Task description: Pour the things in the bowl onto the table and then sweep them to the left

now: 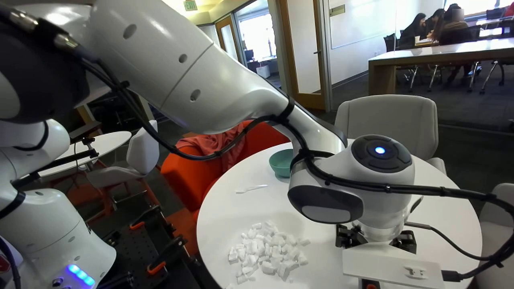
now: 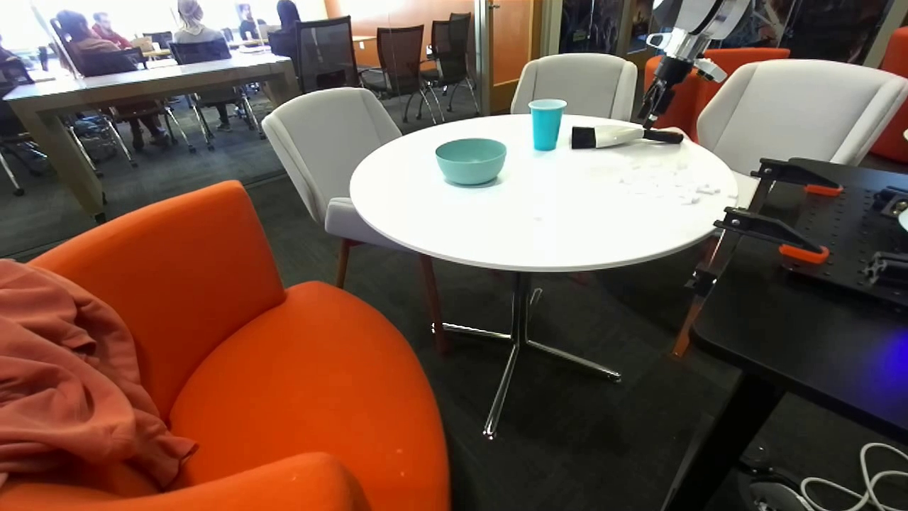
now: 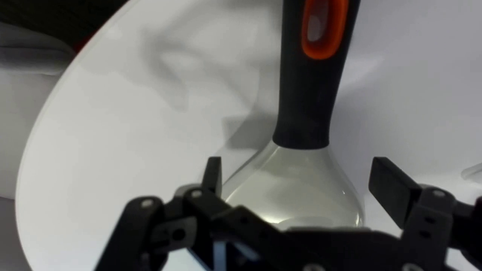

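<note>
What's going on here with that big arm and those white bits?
A robot arm has its open hand lined up over a brush lying on the round table, probably about to grab it. It isn't holding anything yet. The white bits lie in a loose patch on the table, perhaps tipped out of the green bowl, which stands upright there. Sweeping them aside likely comes next.

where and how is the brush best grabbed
Likely by the black handle, close to where it meets the flared white part, coming straight down from above with the fingers closing across its width. The brush lies on the table, the handle is narrower than the flared part, and the open gripper has a finger on either side.
</note>
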Robot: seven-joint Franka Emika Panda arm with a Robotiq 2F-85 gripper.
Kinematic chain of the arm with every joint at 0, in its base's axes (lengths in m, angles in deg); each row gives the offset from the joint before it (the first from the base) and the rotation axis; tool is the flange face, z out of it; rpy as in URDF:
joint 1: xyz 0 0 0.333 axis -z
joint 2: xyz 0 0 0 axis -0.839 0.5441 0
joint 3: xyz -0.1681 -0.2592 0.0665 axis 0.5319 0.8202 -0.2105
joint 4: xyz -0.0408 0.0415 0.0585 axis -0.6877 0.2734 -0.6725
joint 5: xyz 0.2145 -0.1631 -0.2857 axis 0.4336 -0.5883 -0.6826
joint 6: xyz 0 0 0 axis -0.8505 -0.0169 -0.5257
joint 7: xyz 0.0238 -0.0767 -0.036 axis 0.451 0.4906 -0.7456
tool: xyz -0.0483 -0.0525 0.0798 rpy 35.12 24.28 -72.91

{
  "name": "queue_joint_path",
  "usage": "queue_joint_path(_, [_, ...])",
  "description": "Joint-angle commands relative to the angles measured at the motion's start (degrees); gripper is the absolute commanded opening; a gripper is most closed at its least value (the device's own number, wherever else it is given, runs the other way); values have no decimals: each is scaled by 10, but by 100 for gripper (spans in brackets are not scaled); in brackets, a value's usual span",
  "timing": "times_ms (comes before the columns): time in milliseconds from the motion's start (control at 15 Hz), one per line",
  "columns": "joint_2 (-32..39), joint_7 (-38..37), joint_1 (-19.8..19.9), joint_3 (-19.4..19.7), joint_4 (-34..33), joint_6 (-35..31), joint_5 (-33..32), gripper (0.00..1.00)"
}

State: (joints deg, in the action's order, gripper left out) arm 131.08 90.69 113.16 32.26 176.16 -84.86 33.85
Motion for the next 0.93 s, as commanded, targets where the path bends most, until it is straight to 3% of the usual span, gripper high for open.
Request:
queue_joint_path(0, [27,5,2,-7,-35,4,8,100])
queue_joint_path(867, [64,2,9,-7,-62,5,5,100])
